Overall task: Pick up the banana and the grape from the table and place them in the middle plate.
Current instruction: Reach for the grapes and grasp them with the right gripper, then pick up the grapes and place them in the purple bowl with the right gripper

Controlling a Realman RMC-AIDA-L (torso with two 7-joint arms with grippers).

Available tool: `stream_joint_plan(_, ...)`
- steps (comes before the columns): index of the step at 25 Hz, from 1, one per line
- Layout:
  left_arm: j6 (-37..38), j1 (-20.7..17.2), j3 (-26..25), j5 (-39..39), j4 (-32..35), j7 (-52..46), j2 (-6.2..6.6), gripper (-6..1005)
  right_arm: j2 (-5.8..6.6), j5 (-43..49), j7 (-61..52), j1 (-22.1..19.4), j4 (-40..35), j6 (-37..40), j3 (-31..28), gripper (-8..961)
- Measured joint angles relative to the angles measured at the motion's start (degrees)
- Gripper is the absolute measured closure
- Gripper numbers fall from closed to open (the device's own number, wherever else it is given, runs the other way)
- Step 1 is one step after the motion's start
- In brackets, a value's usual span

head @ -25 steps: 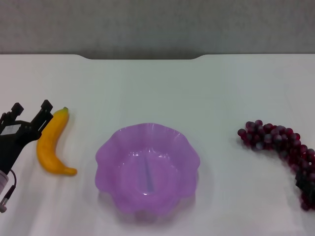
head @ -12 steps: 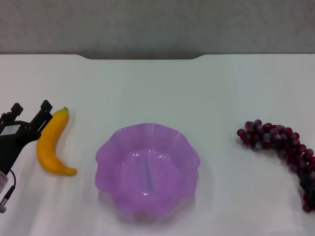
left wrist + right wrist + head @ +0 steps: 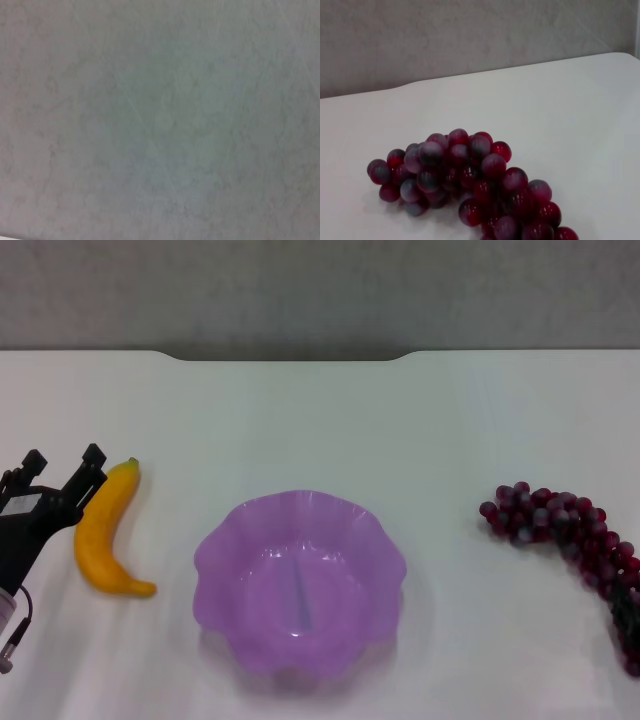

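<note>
The middle plate [image 3: 300, 580] is seen at the centre of the table [image 3: 320, 420], and nothing is held in its translucent purple bowl. The banana [image 3: 108, 530] is laid flat on the table well to the plate's left, its greenish stem tip turned toward the far edge. The left gripper [image 3: 62, 468] is found just beside the banana's stem end, on the outer side; its two dark fingers are spread apart and nothing is gripped between them. The grape [image 3: 570, 540] is stretched along the table far to the plate's right, running off toward the near right edge. In the right wrist view the grape [image 3: 470, 182] is shown close up on the white top. The right gripper can just be made out at the right edge of the head view, by the grape's near end.
</note>
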State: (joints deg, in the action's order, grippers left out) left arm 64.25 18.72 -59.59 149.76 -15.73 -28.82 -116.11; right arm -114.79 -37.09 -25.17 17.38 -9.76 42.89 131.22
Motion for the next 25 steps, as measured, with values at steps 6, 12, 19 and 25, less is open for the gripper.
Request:
stream_joint_plan(6,0.0,0.0,0.0,0.0,0.0,0.0,0.00,106,0.00,0.0,-0.1,0.1,0.0,0.0,-0.1,533)
stream_joint_plan(12,0.1,0.0,0.0,0.0,-0.1,0.0,0.00,106,0.00,0.0,-0.2,0.1,0.0,0.0,-0.1,554)
stream_joint_plan(19,0.2,0.0,0.0,0.0,-0.1,0.0,0.00,107,0.06,-0.1,-0.3,0.3,0.0,0.2,-0.2,560)
stream_joint_plan(25,0.4,0.0,0.0,0.0,0.0,0.0,0.00,106,0.09,-0.6,-0.3,1.4,0.0,0.5,-0.4,577)
